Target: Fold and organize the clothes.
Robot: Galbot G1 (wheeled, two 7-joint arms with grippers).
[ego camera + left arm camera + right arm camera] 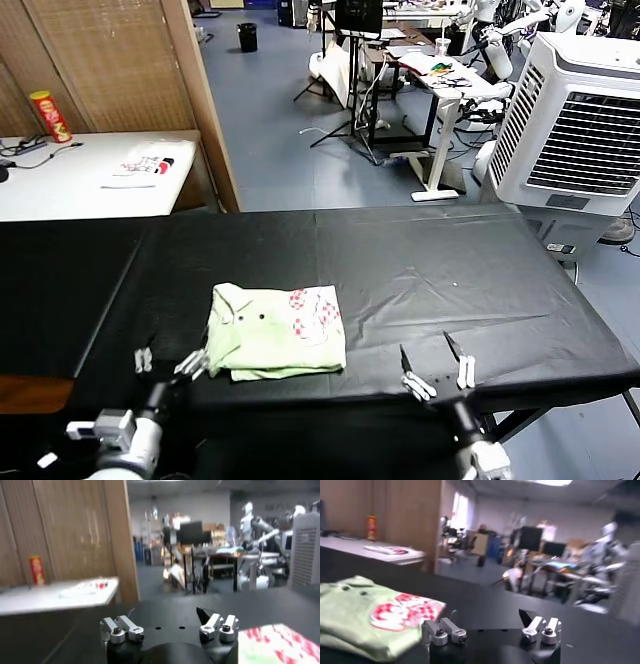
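Apparently the folding is done, or close to it.
Head view: the T-shirt [278, 333] lies as a compact folded rectangle on the black table [450, 270], just beside the left gripper [168, 362] and well apart from the right gripper [437, 376]; both jaws stand apart, empty. Left wrist view: shirt edge off one fingertip. Right wrist view: shirt near, untouched. Only tidying seems left.

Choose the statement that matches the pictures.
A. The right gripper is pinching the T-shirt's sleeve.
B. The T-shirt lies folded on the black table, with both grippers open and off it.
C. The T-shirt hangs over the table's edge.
B: the T-shirt lies folded on the black table, between the open left gripper and right gripper.
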